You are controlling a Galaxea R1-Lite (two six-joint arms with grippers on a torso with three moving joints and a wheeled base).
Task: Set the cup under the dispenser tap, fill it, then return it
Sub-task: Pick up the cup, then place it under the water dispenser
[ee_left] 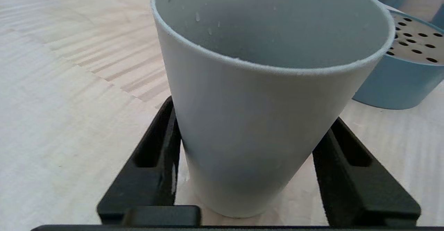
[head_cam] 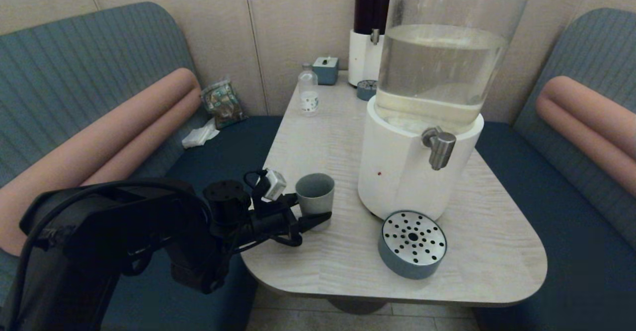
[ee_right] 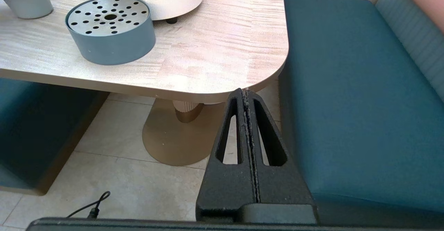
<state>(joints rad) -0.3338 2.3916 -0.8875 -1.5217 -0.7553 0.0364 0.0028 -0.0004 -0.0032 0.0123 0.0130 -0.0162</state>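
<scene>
The grey-blue cup (head_cam: 315, 193) stands upright on the table's near left part, left of the big clear-tank dispenser (head_cam: 437, 87). My left gripper (head_cam: 310, 210) reaches in from the left and is shut on the cup (ee_left: 263, 113): one black finger (ee_left: 159, 154) lies against each side of its lower wall. Inside, only a few droplets show on the wall. The steel dispenser tap (head_cam: 439, 147) juts from the white base, well right of the cup. My right gripper (ee_right: 245, 92) hangs shut just off the table's near right corner, holding nothing.
A round blue drip tray (head_cam: 412, 244) with a perforated steel top sits below the tap, right of the cup. Further back stand a small clear bottle (head_cam: 308, 92), a blue box (head_cam: 325, 68) and the dark-liquid dispenser (head_cam: 370, 28). Padded benches flank the table (head_cam: 497, 231).
</scene>
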